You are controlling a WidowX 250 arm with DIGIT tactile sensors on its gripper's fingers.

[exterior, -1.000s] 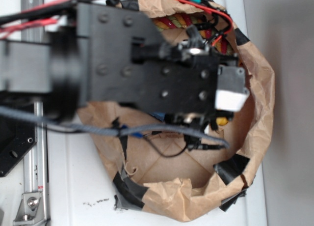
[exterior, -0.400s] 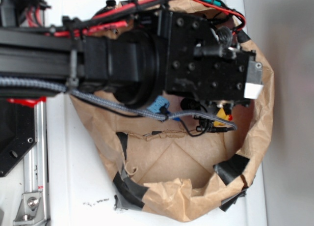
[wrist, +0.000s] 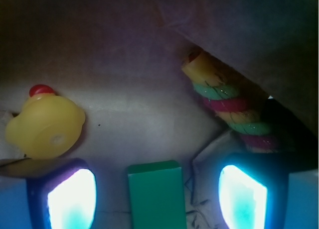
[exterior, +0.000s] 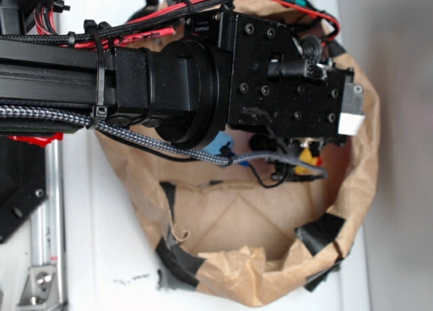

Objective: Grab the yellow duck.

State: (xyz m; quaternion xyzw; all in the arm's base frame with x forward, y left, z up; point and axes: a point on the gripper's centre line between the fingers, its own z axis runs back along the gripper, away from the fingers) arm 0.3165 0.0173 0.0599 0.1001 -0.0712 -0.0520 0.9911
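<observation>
In the wrist view the yellow duck [wrist: 45, 124] lies on the paper floor at the upper left, its red beak pointing up. It sits just beyond my left fingertip [wrist: 70, 199], outside the jaws. My gripper [wrist: 157, 201] is open, its fingers wide apart. A green block [wrist: 155, 189] lies between them with a gap on each side. In the exterior view the arm hides most of the bag's inside, and only a sliver of the duck [exterior: 307, 155] shows under the wrist.
A twisted yellow, red and green rope [wrist: 229, 107] leans against the bag wall beyond my right fingertip. The crumpled brown paper bag [exterior: 352, 189] with black tape patches [exterior: 321, 231] rings everything. A metal rail [exterior: 47, 257] runs along the left.
Over the last second the arm has turned and its wrist has shifted right and up in the image, over the bag's far side. Since 0.4 s ago it has barely moved.
</observation>
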